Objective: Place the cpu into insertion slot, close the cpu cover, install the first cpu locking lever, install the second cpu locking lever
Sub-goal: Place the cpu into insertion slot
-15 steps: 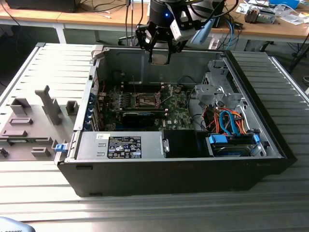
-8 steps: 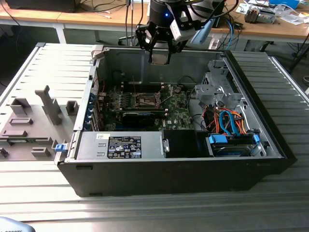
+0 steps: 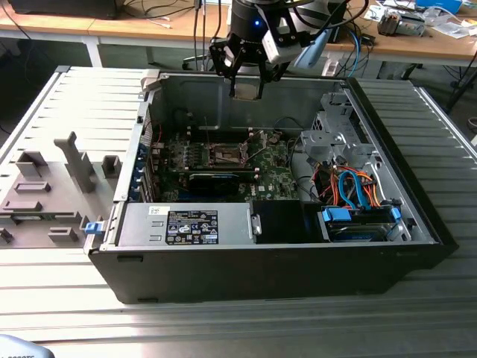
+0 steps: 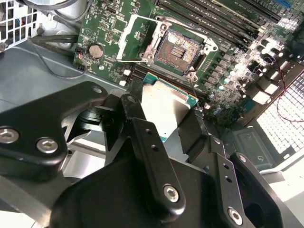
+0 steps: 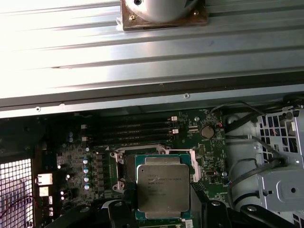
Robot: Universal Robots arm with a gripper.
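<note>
- cpu (image 5: 163, 190) hangs in the air above the open computer case (image 3: 417, 224), clamped by two opposite edges between the black fingers (image 4: 145, 137) of the gripper (image 5: 164, 214). It has not reached the board.
- In the exterior view the gripper (image 3: 246, 93) sits high near the case's far wall, well above the insertion slot (image 3: 223, 155), with open room below it.
- In the second wrist view the cpu (image 4: 166, 111) is apart from the insertion slot (image 4: 179, 50). The slot's dark square recess lies bare inside a shiny metal rim.
- The cpu cover (image 4: 125, 38), a thin silver frame with a square window, is swung open to one side of the slot, so the recess is uncovered.
- The chip is flat and square, with a dull silvery-grey metal top and a thin green edge.
- The green motherboard (image 5: 95, 161) around the slot is crowded with small parts. Long black memory slots (image 5: 128, 133) run along one side, and a round coin battery (image 5: 206, 131) lies near a corner.
- A perforated metal drive cage (image 3: 335, 142) with blue and orange cables (image 3: 350, 186) stands at the exterior view's right of the slot. A boxy grey power supply (image 3: 186, 224) lines the near wall.
- The case rests on a ribbed grey table (image 3: 74, 112), with grey fixtures (image 3: 45, 194) at the exterior view's left.
</note>
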